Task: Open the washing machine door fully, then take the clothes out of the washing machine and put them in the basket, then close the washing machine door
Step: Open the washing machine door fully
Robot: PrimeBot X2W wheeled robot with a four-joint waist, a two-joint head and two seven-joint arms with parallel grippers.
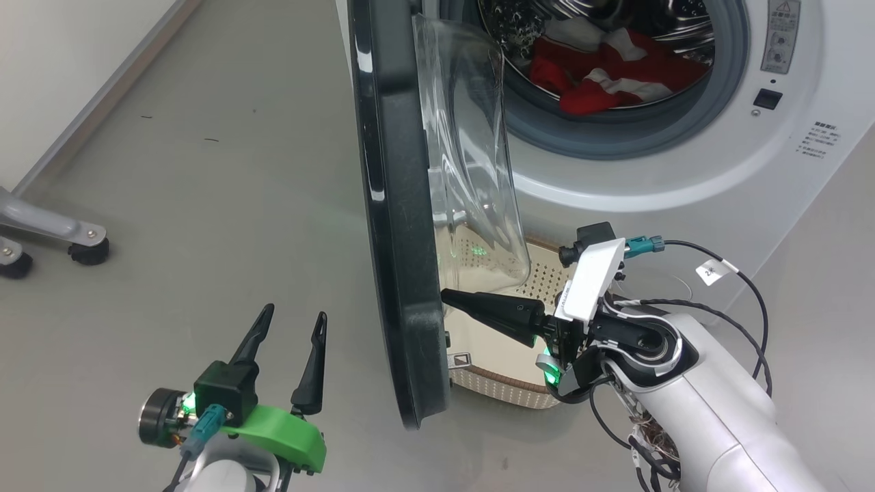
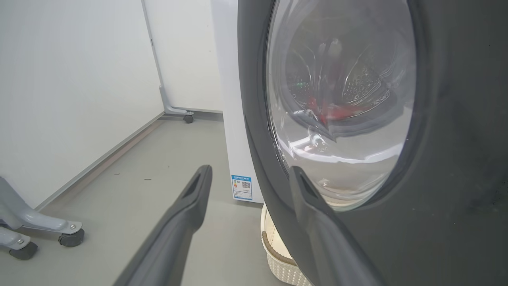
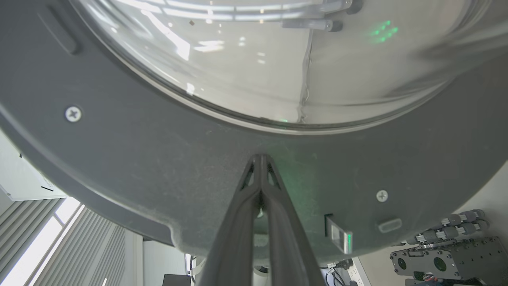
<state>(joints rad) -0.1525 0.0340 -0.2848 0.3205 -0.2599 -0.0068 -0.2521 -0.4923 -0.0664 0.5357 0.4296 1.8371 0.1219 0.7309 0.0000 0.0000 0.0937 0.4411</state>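
At the lower left of the head view the left gripper (image 1: 294, 313) hangs with its fingers spread wide and empty, on the outer side of the washing machine door (image 1: 393, 239). At lower centre the right gripper (image 1: 446, 295) has its fingers clenched together on nothing. Their joined tip presses against the door's inner rim just below the glass bowl; the right wrist view shows it touching the grey plastic at mid-frame.

The door stands nearly edge-on to the head camera, only partly swung, so the step in hand looks to be pushing it fully open. A good push is square to the rim and follows the door's arc about its hinge, so the tip does not skid onto the glass. The left arm should be clear of the sweep.

Behind the door the basket (image 1: 506, 393) sits on the floor in front of the washing machine (image 1: 683, 184). The clothes (image 1: 608, 75) lie in the drum, at the top of the frame.
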